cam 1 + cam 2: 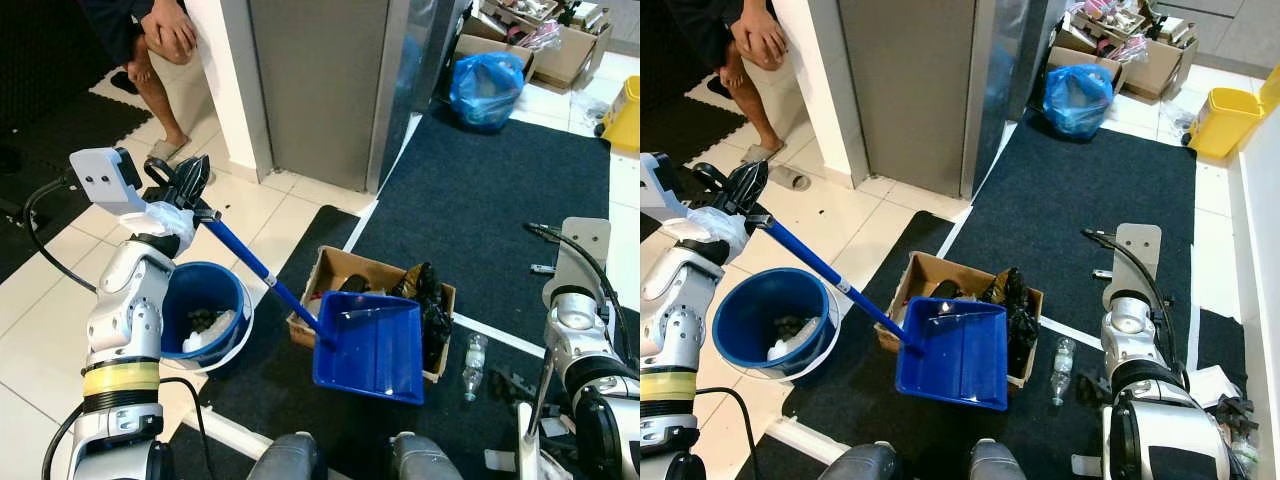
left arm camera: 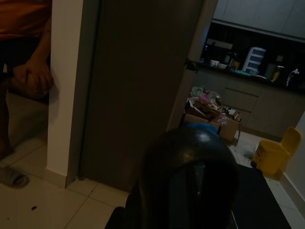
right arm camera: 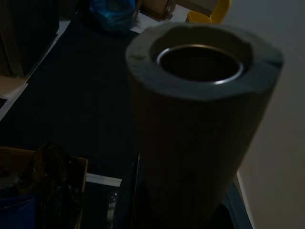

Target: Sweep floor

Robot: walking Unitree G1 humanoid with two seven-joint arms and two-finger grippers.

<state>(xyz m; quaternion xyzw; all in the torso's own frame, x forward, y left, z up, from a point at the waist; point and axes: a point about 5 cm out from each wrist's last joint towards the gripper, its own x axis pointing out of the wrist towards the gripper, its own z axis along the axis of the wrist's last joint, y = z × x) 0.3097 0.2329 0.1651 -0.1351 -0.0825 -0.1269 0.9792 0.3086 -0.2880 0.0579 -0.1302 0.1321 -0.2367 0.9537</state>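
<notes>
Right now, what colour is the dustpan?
Blue: the dustpan and its long handle, clearest in the left eye view.

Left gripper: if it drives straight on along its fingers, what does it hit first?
Probably the grey panel ahead of the left gripper, judging by the left wrist view; bare tile floor lies before it. Depth is unclear.

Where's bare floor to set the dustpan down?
Free: dark carpet between cardboard box and blue bag; white tiles beyond blue bucket. Crowded: dustpan over the box, bottle beside it.
</notes>
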